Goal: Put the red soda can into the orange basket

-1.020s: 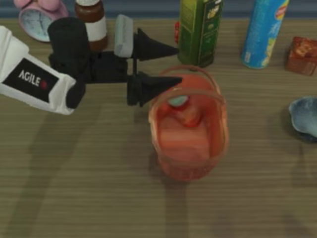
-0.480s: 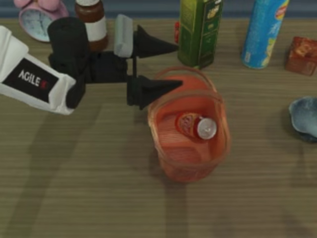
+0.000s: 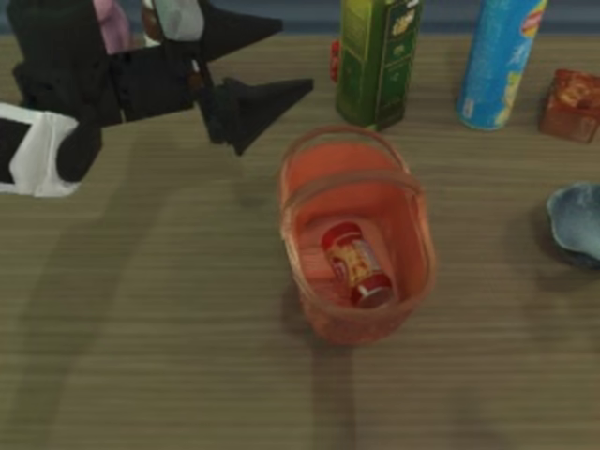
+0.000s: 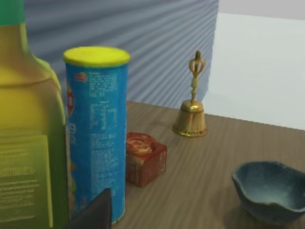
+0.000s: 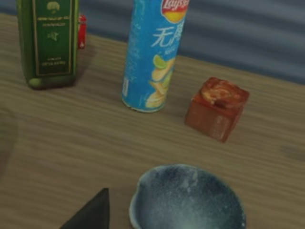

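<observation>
The red soda can (image 3: 356, 264) lies on its side inside the orange basket (image 3: 287, 202), silver top toward the table's front, touching no gripper. The basket stands upright mid-table with its arched handle across it. My left gripper (image 3: 295, 53) hangs at the back left, up and to the left of the basket and apart from it, open and empty. In the left wrist view only one of its dark fingers (image 4: 95, 214) shows. My right arm is out of the top view; the right wrist view shows one dark finger (image 5: 93, 215) beside the blue bowl (image 5: 188, 200).
Along the back edge stand a green bottle (image 3: 378, 56), a tall blue chip tube (image 3: 502, 61) and a red-brown cube (image 3: 572, 103). A blue bowl (image 3: 577, 220) sits at the right edge. A brass bell (image 4: 191, 112) stands farther off. A pink clock (image 3: 111, 23) peeks from behind my left arm.
The can has dropped from the gripper and settled on its side in the basket. My left gripper, still open, has pulled back up and to the left, away from the basket's rim.
</observation>
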Robot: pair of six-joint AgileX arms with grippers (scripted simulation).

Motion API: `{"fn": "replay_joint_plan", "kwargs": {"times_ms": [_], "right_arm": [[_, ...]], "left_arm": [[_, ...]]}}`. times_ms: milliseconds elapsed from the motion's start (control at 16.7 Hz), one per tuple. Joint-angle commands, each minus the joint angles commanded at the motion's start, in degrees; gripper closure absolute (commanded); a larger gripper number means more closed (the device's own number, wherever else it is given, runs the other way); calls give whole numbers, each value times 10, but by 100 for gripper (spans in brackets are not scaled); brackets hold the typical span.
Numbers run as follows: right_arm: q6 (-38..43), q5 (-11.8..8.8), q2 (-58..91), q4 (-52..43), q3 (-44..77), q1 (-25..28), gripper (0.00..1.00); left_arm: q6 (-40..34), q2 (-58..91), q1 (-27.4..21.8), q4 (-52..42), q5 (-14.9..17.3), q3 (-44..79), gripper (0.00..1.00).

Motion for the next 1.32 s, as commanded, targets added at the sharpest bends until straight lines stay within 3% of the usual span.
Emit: {"fn": "replay_joint_plan", "kwargs": {"times_ms": [480,960,1140,1320], "right_arm": [[-202,2,472,-328,495,131,0],[-394,4,937,-642,985,255,0],[-444,5,1058,-725,1113,288,0],[-477,5,1133,-780,1193,309,0]], "left_arm": [[-39,-419,70,-205,-237,-223,0],[-23,-893,127,-412,-481,-488,0],[-6,-1020,139,-458,-550,-558,0],[8,-1097,146,-483,-594,-600,0]]}}
